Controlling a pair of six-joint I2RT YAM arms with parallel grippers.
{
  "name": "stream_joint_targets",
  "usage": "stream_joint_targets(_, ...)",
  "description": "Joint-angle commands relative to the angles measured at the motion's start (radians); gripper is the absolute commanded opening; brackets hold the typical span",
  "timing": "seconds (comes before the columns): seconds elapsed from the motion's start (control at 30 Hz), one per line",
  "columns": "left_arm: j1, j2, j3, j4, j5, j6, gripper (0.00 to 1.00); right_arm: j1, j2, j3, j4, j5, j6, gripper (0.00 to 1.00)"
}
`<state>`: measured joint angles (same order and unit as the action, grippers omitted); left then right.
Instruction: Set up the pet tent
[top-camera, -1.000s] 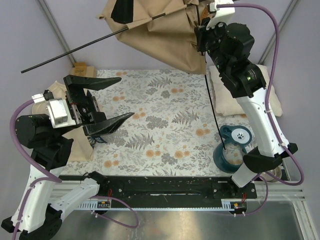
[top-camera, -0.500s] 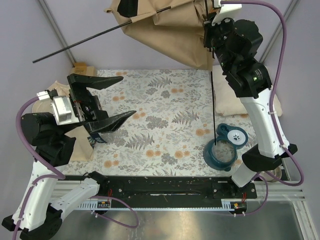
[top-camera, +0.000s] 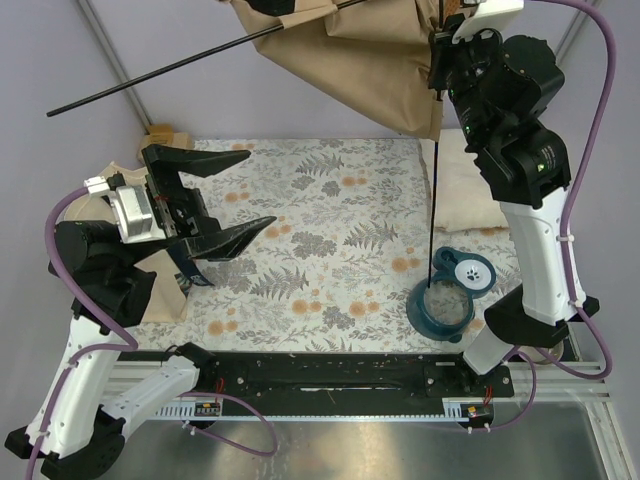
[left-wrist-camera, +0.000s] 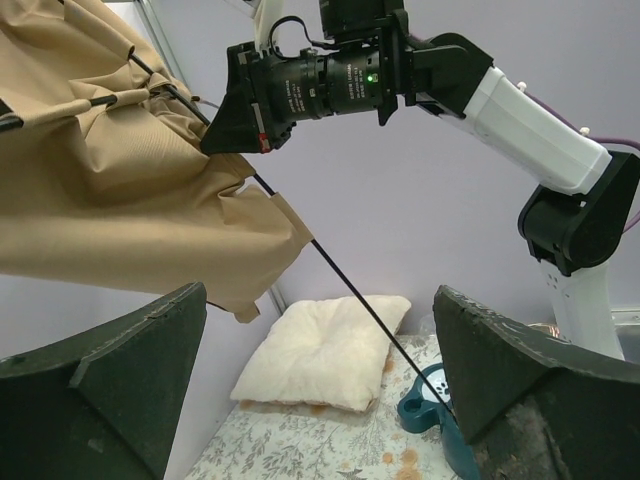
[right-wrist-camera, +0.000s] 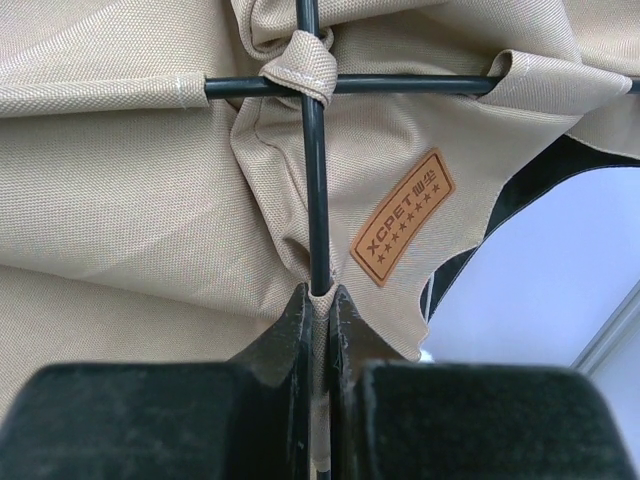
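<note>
The pet tent (top-camera: 350, 60) is a tan canvas bundle with black trim, held high at the top of the view. My right gripper (top-camera: 437, 62) is shut on one of its thin dark poles (right-wrist-camera: 312, 160) and the canvas around it, just below the pole crossing and beside the brown label patch (right-wrist-camera: 402, 216). That pole (top-camera: 432, 210) hangs down into a teal pet bowl (top-camera: 442, 308). A second pole (top-camera: 150, 83) sticks out to the left. My left gripper (top-camera: 215, 200) is open and empty above the mat's left side. The tent also shows in the left wrist view (left-wrist-camera: 130, 200).
A cream pillow (top-camera: 465, 185) lies at the right of the floral mat (top-camera: 320, 240). A beige tote bag (top-camera: 155, 290) lies under my left arm. A small cardboard box (top-camera: 165, 135) sits at the back left. Purple walls enclose the table.
My right gripper has lifted the tent higher and a little to the right. The teal bowl shifted left with the hanging pole. My left gripper has barely moved, still open.
</note>
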<state>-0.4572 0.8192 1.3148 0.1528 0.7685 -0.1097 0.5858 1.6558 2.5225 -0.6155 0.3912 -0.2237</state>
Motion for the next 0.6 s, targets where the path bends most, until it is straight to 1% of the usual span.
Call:
stream_joint_targets(0.0, -0.003, 0.006, -0.008, 0.042, -0.023, 0.001, 0.99, 0.006, -0.056, 0.044, 0.054, 0.04, 0.075, 0.0)
stream_joint_targets(0.13, -0.003, 0.008, -0.006, 0.042, -0.026, -0.002, 0.99, 0.006, -0.065, 0.048, 0.034, 0.069, 0.11, 0.0)
stream_joint_targets(0.3, -0.003, 0.009, -0.011, 0.05, -0.031, -0.013, 0.99, 0.006, -0.064, 0.062, -0.007, 0.12, 0.194, 0.0)
stream_joint_targets(0.43, -0.005, 0.012, -0.012, 0.056, -0.034, -0.024, 0.99, 0.006, -0.065, 0.071, -0.009, 0.127, 0.245, 0.0)
stream_joint_targets(0.57, -0.006, 0.012, -0.014, 0.059, -0.037, -0.03, 0.99, 0.006, -0.059, 0.096, 0.003, 0.117, 0.23, 0.0)
